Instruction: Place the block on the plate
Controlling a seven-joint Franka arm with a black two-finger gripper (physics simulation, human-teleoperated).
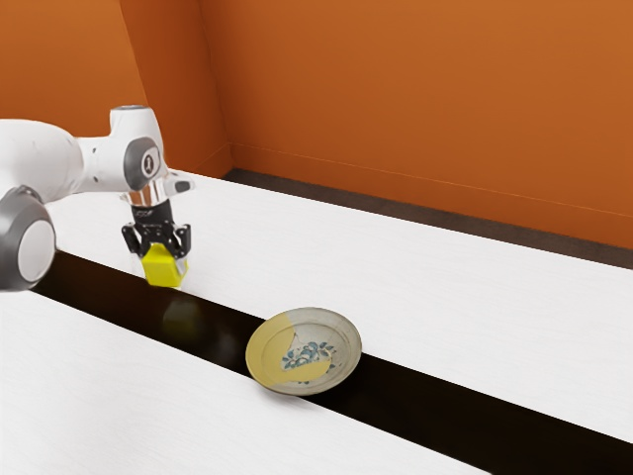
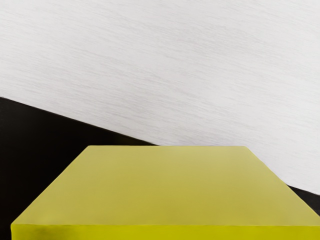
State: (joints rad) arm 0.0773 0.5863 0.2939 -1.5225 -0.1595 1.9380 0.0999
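My gripper (image 1: pixel 159 251) is at the exterior view's left, pointing down and shut on the yellow block (image 1: pixel 164 270). The block hangs above the table, and a faint yellow reflection lies below it on the dark strip. In the wrist view the same block (image 2: pixel 170 185) spans the lower edge, close under my hand. The round plate (image 1: pixel 287 341), cream and tan with a blue flower pattern, rests apart from the block, toward the exterior view's right and nearer that camera.
A glossy black strip (image 1: pixel 435 406) runs diagonally along the white table (image 1: pixel 445 287), passing under the plate. Orange walls (image 1: pixel 415 109) stand beyond the table's far edge.
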